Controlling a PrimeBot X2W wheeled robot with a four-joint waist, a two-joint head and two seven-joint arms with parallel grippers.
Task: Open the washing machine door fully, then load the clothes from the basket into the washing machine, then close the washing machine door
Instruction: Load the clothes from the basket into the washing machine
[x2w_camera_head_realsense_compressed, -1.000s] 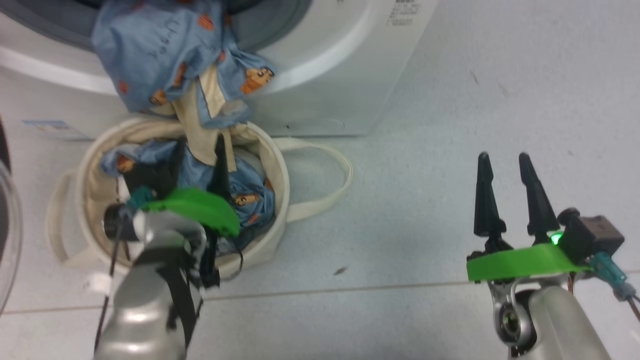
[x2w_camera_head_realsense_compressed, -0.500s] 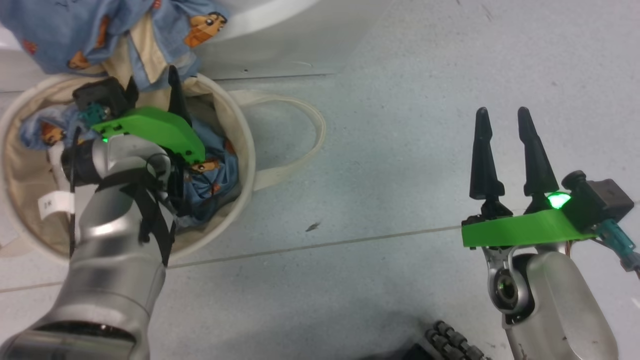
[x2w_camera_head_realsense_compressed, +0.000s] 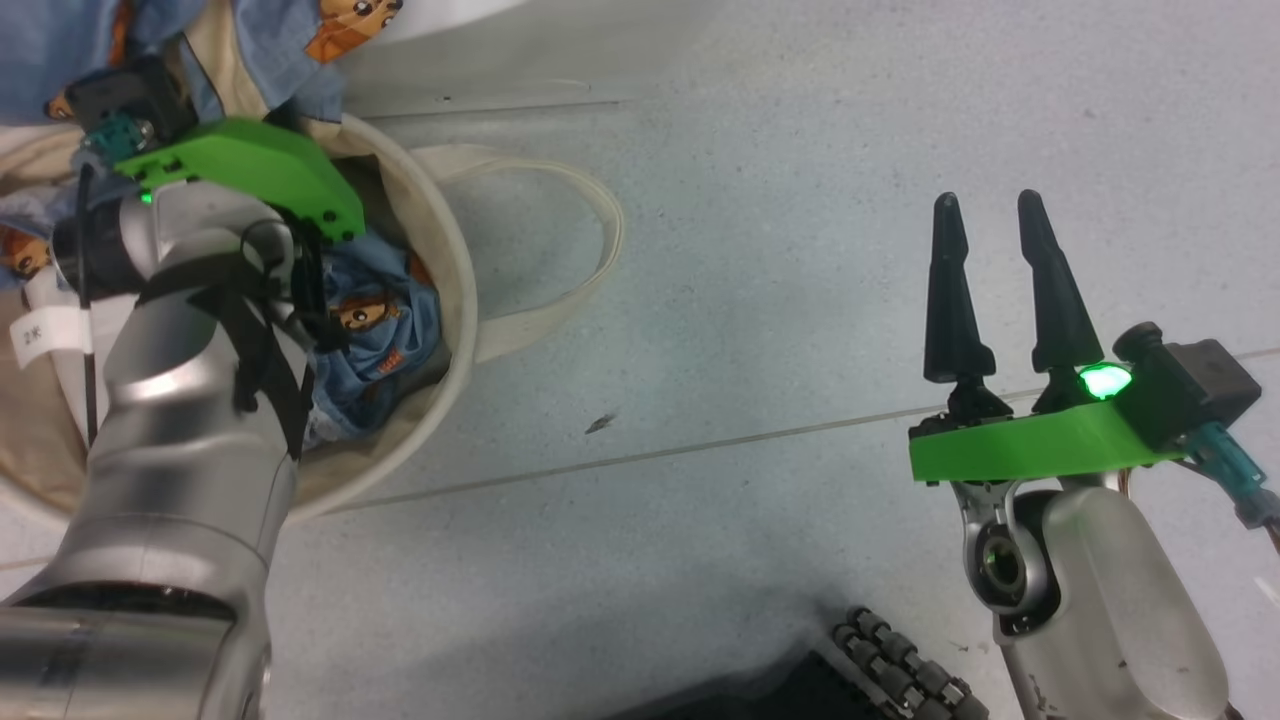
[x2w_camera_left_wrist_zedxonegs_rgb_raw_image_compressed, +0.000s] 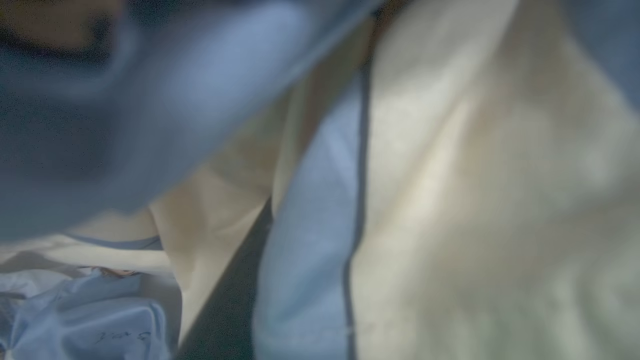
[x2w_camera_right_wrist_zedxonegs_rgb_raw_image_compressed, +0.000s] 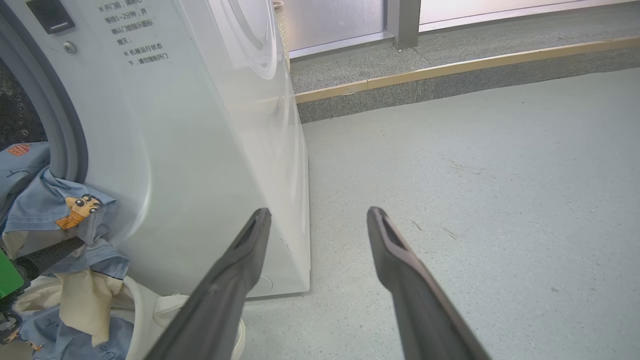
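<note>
Left claw (x2w_camera_head_realsense_compressed: 238, 168) sunk among clothes (x2w_camera_head_realsense_compressed: 372, 322) hanging from washing machine mouth, above basket (x2w_camera_head_realsense_compressed: 457, 292) rim, fingers hidden, grip unreadable. Left wrist view: blurred blue-beige folds close up. Right claw (x2w_camera_head_realsense_compressed: 987, 203) spread wide, empty, above floor (x2w_camera_head_realsense_compressed: 760, 300). Right wrist view adds: clothes trail top-to-bottom from washing machine (x2w_camera_right_wrist_zedxonegs_rgb_raw_image_compressed: 200, 150) mouth into basket at its foot.

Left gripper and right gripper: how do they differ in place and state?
The left gripper reaches into the clothes hanging from the washing machine mouth, above the basket's rim; the right gripper hangs above bare floor. The right gripper is open and empty; the left gripper's fingers are hidden by the clothes. Both carry a green plate.
</note>
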